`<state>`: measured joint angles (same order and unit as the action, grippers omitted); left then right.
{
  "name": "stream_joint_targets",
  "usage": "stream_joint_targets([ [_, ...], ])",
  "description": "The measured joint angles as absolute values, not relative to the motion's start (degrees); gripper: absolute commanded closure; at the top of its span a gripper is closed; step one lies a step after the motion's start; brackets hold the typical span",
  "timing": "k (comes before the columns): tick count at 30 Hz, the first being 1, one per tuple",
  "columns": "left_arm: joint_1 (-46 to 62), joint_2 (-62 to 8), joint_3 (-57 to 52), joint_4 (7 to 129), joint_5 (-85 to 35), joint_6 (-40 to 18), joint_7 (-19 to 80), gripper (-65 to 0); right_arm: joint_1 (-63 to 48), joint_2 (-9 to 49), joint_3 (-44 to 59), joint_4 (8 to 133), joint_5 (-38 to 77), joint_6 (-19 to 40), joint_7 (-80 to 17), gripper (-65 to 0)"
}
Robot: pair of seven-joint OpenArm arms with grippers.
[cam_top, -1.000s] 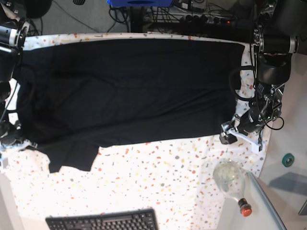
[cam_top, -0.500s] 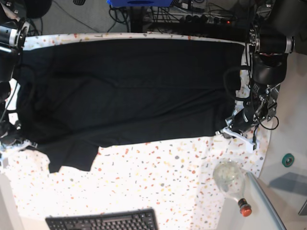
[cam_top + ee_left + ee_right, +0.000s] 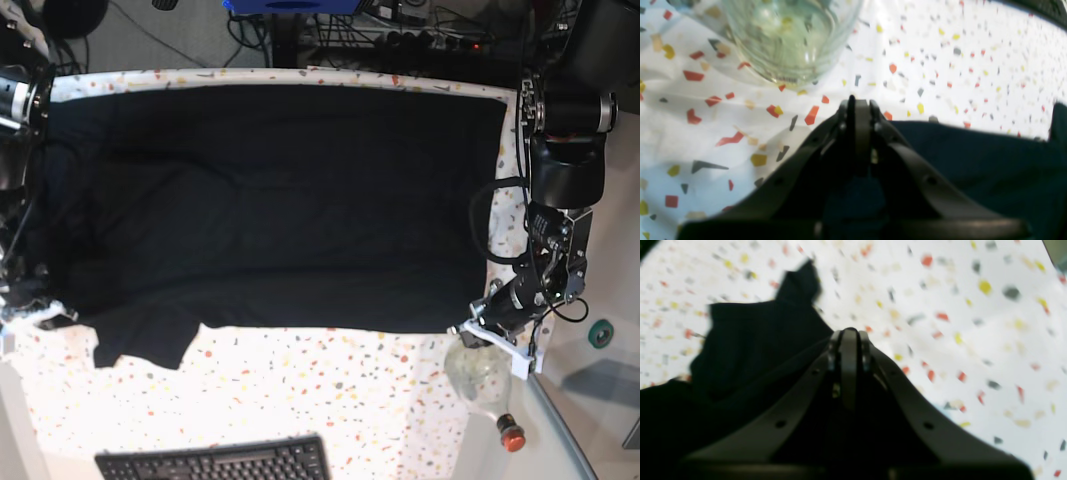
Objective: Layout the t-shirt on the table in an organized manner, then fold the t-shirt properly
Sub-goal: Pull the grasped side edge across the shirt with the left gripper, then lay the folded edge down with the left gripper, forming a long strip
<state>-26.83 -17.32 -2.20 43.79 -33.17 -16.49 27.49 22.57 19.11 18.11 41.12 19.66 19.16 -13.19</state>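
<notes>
So it's mid-layout: the t-shirt (image 3: 270, 200) lies spread across the table (image 3: 330, 390), both the left gripper (image 3: 857, 106) and right gripper (image 3: 848, 336) pinching its near corners. Next probably needs an even pull, minding the glass bottle (image 3: 478, 372).

Left gripper (image 3: 468, 330) jaws have closed; t-shirt's (image 3: 270, 200) near edge pulled nearer.

One black t-shirt (image 3: 270, 205) lies spread on one table (image 3: 330, 390) covered by a flecked white cloth. Two robot arms stand at its ends, each with one gripper: the left gripper (image 3: 857, 103) and the right gripper (image 3: 848, 335). One clear glass bottle (image 3: 480, 375) with a red cap and one black keyboard (image 3: 215, 462) sit near the table's front edge.
</notes>
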Motion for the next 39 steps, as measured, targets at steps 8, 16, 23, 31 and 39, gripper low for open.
stream_joint_targets([
  [8,-26.5,-17.5,-2.2,46.6,-33.4,-16.5,29.2,0.0,25.1,20.6,10.2,34.0,19.6,24.9,-0.1,0.0],
  [16,-25.7,-17.6,-2.2,46.5,-33.4,-16.5,29.1,0.0,26.1,21.1,4.6,27.3,19.7,24.9,3.9,0.0],
  [23,-22.9,-17.6,-2.7,47.5,-33.3,-16.5,29.6,0.0,26.0,22.2,5.1,26.6,19.7,24.9,3.5,0.0],
  [31,-14.6,-18.1,-12.4,63.8,-36.6,-16.5,37.3,0.0,23.1,23.6,8.5,35.3,20.0,24.9,-2.7,0.0],
  [39,-7.6,-18.8,-12.3,69.1,-37.6,-16.5,38.6,0.0,16.1,23.2,18.4,47.4,19.9,25.3,-14.9,0.0],
])
